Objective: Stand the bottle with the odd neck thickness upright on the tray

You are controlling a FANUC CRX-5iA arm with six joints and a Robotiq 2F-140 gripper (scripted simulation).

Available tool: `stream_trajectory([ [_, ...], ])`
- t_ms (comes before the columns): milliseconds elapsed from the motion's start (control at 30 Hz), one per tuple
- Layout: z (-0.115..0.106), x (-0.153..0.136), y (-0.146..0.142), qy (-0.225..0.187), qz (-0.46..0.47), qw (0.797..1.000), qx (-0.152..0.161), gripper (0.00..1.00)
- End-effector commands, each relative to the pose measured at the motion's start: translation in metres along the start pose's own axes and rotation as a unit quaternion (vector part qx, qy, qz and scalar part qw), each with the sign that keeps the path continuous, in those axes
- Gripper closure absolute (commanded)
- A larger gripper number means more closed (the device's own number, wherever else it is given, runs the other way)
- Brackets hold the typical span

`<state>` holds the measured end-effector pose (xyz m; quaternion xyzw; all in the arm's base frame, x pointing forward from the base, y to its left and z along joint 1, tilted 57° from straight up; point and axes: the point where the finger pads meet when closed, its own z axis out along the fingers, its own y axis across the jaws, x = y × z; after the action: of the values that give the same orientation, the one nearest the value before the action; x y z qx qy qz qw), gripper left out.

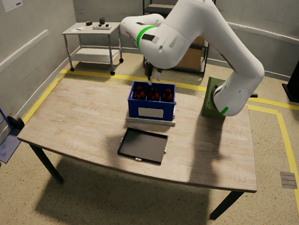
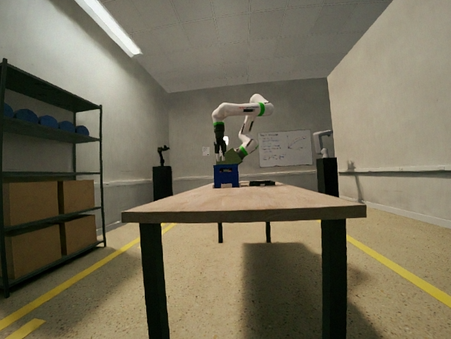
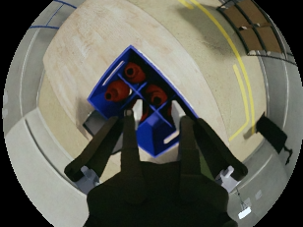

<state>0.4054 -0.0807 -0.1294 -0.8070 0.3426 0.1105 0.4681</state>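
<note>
Pincer [image 1: 154, 78] [image 2: 220, 158] [image 3: 156, 106] released, its pale tips parted above the blue, divided crate [image 1: 169, 108] [image 2: 225, 178] [image 3: 153, 137]; in the wrist view they partly cover bottles. Five glossy reddish-brown bottles [image 1: 153, 91] [image 3: 117, 91] stand inside, lower bodies hidden by the walls; which neck differs, I cannot tell. Beside the crate, a flat black rectangular tray [image 1: 143, 145] [image 2: 262, 182] lies on the wood-grained worktop [image 1: 79, 104] [image 2: 247, 204] [image 3: 89, 38].

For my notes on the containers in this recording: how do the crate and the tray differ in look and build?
The crate is blue; the tray is dark. The crate has tall walls, the tray only a low rim. The crate is divided inside and holds bottles; the tray is undivided and bare. Both sit level on the table.
</note>
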Motion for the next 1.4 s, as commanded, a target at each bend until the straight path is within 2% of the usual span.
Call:
stream_trajectory([
  [0, 0.002, 0.0, 0.0, 0.001, 0.0, 1.0, 0.0, 0.56],
  [767, 0.027, 0.001, 0.0, 0.001, 0.0, 1.0, 0.0, 0.56],
  [1367, 0.031, 0.001, 0.0, 0.001, 0.0, 1.0, 0.0, 0.56],
])
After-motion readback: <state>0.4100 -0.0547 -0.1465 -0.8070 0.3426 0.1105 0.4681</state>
